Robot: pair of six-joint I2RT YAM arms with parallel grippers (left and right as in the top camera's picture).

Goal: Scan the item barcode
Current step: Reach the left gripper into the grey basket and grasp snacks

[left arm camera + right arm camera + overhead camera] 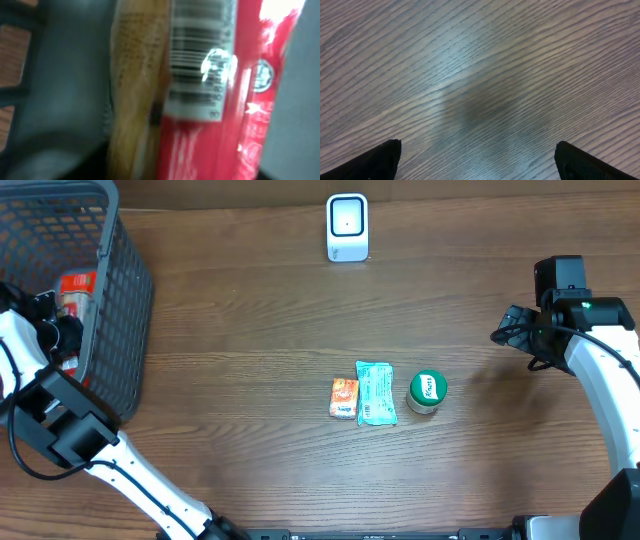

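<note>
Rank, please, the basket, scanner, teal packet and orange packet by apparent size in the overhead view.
1. Grey mesh basket.
2. White scanner and teal packet, too alike to separate.
3. Orange packet.

Basket point(120, 330) far left, packet point(75, 285) inside; scanner point(347, 227) rear ctr; 3 items point(376, 393) in row, ctr.

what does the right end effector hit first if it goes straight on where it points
The bare wooden table; nothing else shows ahead of the right end effector, though depth is unclear.

l wrist blurry, glare on pkg point(216, 65)
</note>
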